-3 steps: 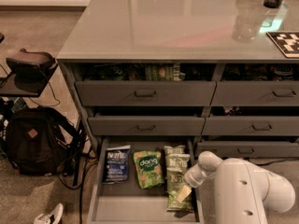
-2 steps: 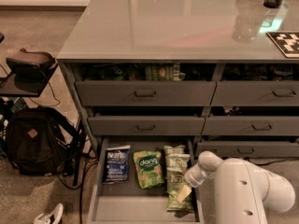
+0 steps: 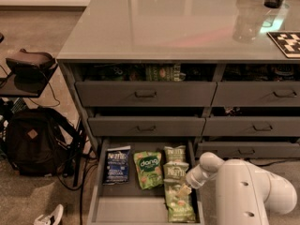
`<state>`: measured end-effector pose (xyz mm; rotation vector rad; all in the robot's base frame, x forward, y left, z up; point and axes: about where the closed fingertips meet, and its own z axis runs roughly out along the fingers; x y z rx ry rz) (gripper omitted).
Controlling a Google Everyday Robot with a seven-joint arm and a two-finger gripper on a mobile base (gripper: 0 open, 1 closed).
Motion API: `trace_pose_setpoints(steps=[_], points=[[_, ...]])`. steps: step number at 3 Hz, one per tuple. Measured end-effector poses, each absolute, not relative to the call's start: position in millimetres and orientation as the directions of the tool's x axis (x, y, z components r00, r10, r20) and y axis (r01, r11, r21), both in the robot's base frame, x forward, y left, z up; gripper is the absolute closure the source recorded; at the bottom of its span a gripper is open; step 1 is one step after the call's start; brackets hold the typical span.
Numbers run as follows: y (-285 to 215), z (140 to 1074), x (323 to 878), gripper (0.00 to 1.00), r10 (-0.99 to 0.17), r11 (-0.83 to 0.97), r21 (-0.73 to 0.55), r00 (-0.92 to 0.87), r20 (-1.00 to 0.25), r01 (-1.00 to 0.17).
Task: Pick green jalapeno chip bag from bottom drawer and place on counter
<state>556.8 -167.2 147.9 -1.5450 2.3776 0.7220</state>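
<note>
The bottom drawer (image 3: 101, 191) is pulled open at the lower middle of the camera view. Three olive-green jalapeno chip bags lie in a column along its right side: back (image 3: 175, 153), middle (image 3: 175, 170) and front (image 3: 178, 202). A blue Kettle bag (image 3: 116, 165) and a bright green "dang" bag (image 3: 148, 168) lie to their left. My gripper (image 3: 186, 187) reaches down from the white arm (image 3: 243, 191) onto the right edge of the column, between the middle and front bags. The glossy grey counter (image 3: 173, 22) fills the top.
Narrower dark drawers with bar handles (image 3: 145, 94) sit above, the top ones slightly open with snacks inside. A dark cup (image 3: 246, 22) and a checkered board (image 3: 287, 42) stand on the counter's right. A black backpack (image 3: 33, 142), cables and a stool (image 3: 28, 67) stand left.
</note>
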Motion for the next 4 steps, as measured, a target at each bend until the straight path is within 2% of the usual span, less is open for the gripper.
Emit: trace_pose_setpoints(steps=[2,3,4], points=[[-167.2,147.9,556.8,0.88,-0.795,0.328,0.283,-0.426,-0.431,-0.901],[-167.2,147.9,556.7,1.0,-0.795,0.328,0.284,-0.426,-0.431,-0.901],[-167.2,147.8,556.7,0.81,-0.795,0.328,0.284,-0.426,-0.431,-0.901]])
